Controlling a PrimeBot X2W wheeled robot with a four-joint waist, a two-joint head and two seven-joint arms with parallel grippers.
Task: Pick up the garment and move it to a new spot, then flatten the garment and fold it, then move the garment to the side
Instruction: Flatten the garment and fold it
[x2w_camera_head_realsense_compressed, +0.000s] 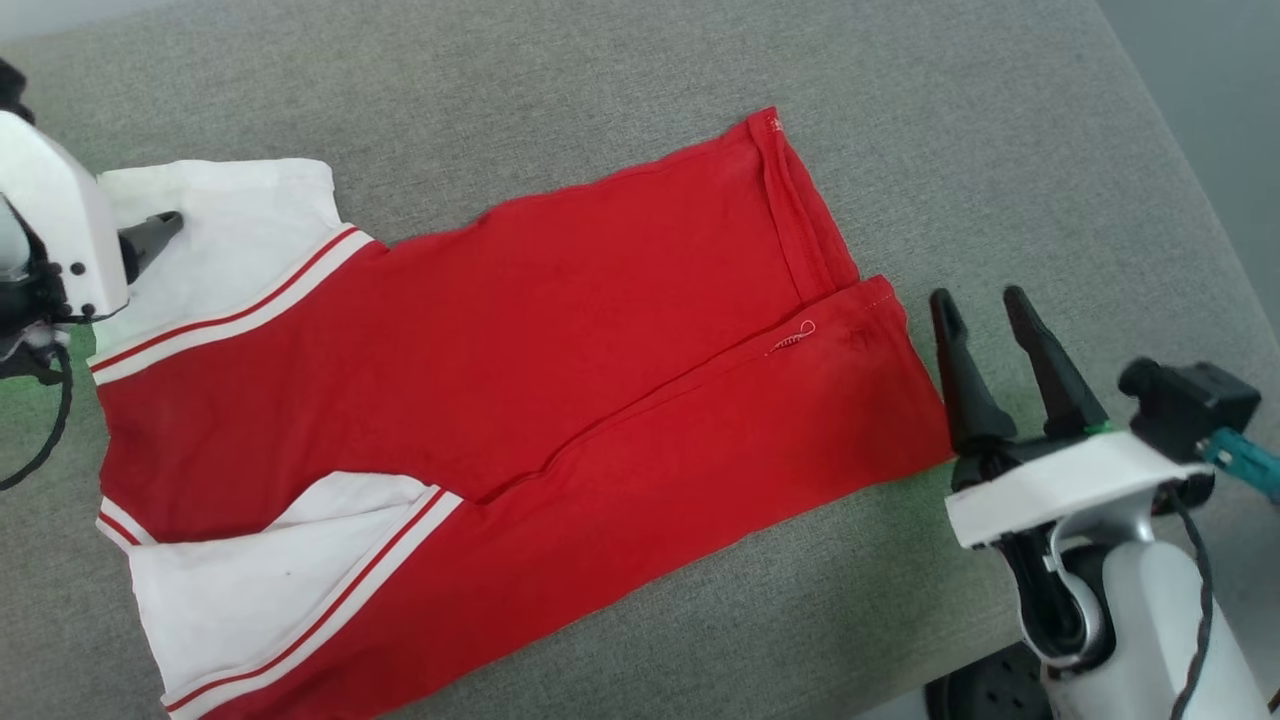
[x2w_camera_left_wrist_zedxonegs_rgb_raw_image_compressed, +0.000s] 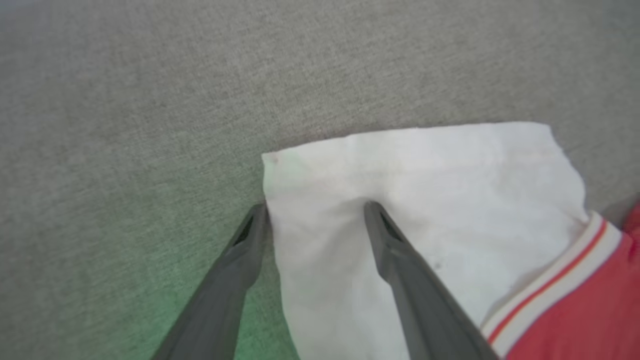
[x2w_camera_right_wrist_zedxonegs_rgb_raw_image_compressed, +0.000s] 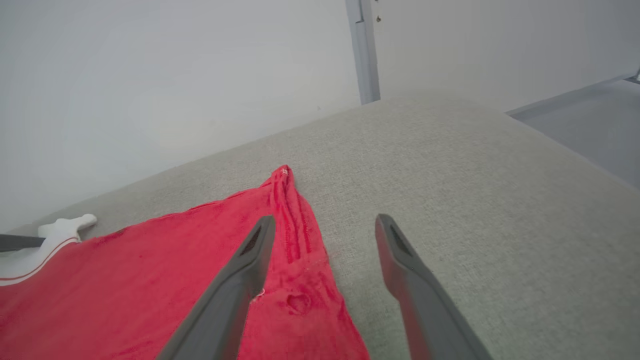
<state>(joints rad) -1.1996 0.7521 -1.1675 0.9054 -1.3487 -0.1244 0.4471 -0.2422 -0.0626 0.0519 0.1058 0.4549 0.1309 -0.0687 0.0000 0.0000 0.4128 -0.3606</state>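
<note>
Here we are with the garment (x2w_camera_head_realsense_compressed: 520, 380) spread across the grey cushion (x2w_camera_head_realsense_compressed: 600, 90), red body flat, no number showing on the side facing up. 1 long side is turned in over the body, and its edge runs as a slanting line from the lower white sleeve (x2w_camera_head_realsense_compressed: 260, 580) toward the hem (x2w_camera_head_realsense_compressed: 800, 220). That reads to me as a lengthwise fold already laid down.

The left gripper (x2w_camera_left_wrist_zedxonegs_rgb_raw_image_compressed: 315, 206) is at the garment's upper white sleeve (x2w_camera_head_realsense_compressed: 240, 230), jaws spread wide. 1 finger sits over the white cloth and the other over bare cushion just off the sleeve's outer edge. It straddles that edge, which looks like a set-up to pinch the sleeve and turn it inward (whether the fingertips press the cloth, I cannot tell). Nothing is gripped.

At the garment's opposite end, the right gripper (x2w_camera_head_realsense_compressed: 978, 295) waits just beside the hem corner, also wide open and empty. In its wrist view 1 finger hangs above the red cloth near the hem and the other above bare cushion. My guess is that it stands ready at that end to match the left side's pull and keep the cloth square.

The 2 sleeves poke out past the red body, so the fold looks only partly done. The thin cloth may drag and wrinkle if only 1 end is lifted.
</note>
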